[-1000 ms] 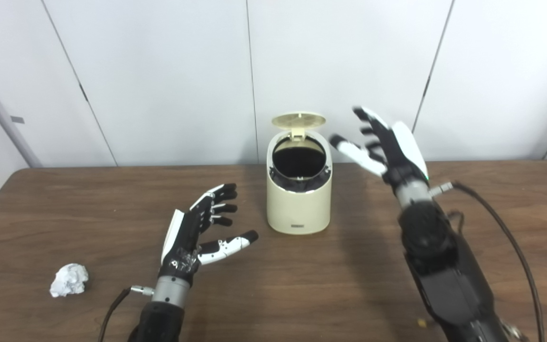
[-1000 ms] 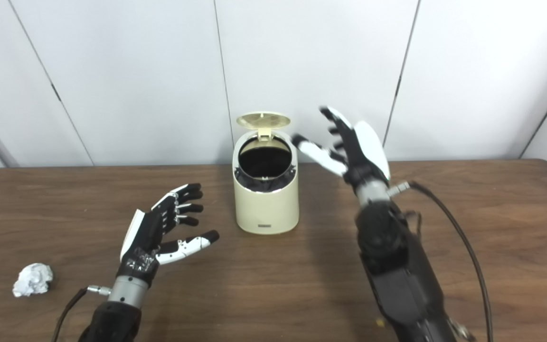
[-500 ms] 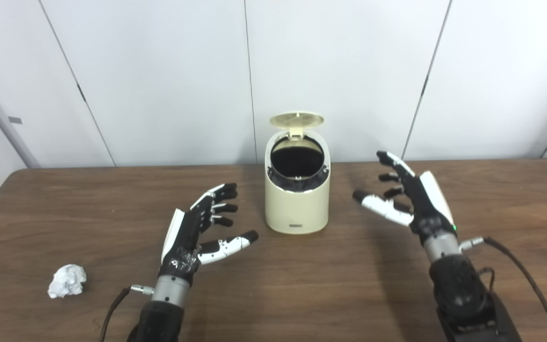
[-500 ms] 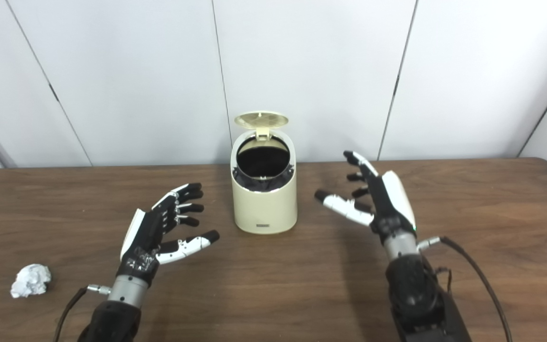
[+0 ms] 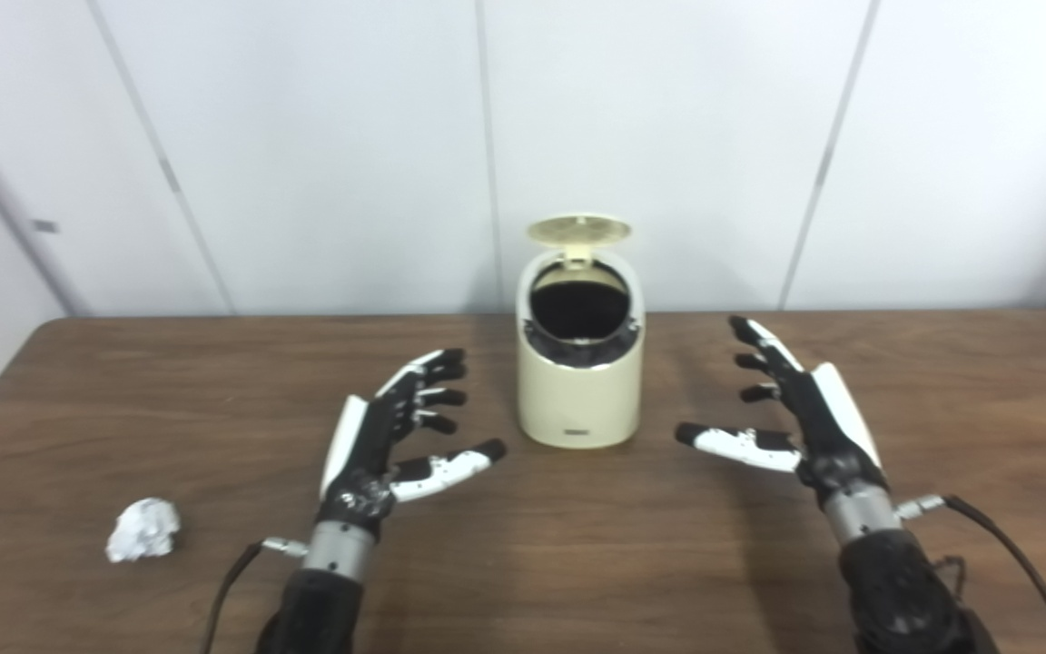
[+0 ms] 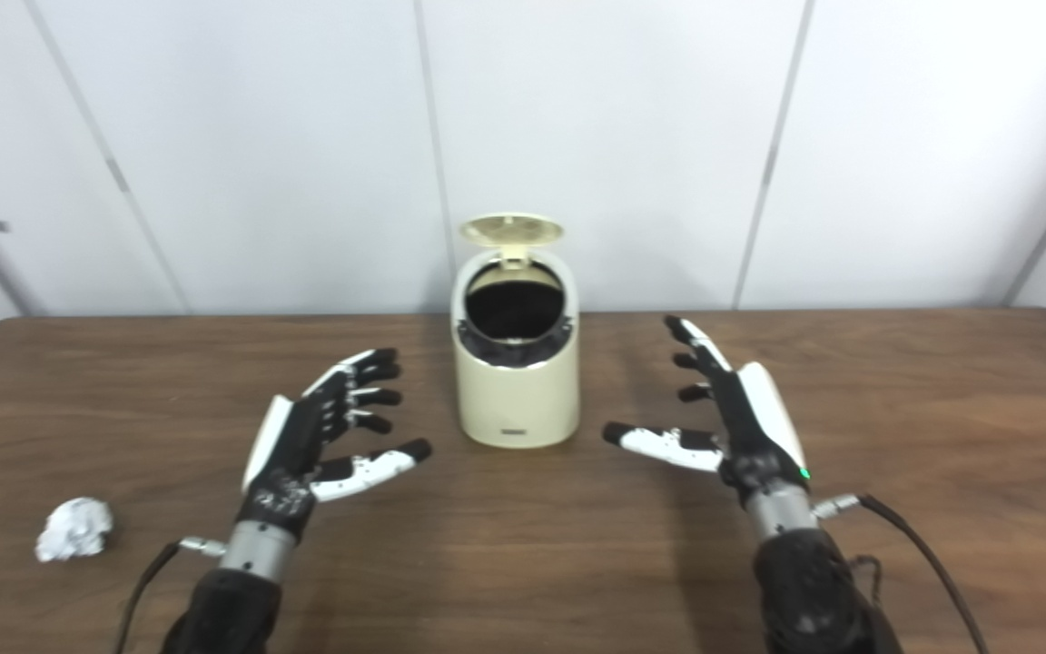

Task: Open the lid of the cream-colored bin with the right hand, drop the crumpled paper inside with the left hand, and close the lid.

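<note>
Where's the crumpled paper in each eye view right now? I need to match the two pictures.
Left eye view: crumpled paper lies low at the far left on the table.
Right eye view: crumpled paper lies nearer the left edge.
Shared landmark: the cream bin at centre, lid up.

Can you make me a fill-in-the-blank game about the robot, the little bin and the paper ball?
1. The lid of the cream-colored bin is ____.
2. The crumpled paper lies on the ____, near its left end.
3. The hand closer to the crumpled paper is the ____ hand.
4. The left hand and the right hand both hold ____.

Missing words: open; table; left; nothing
</note>
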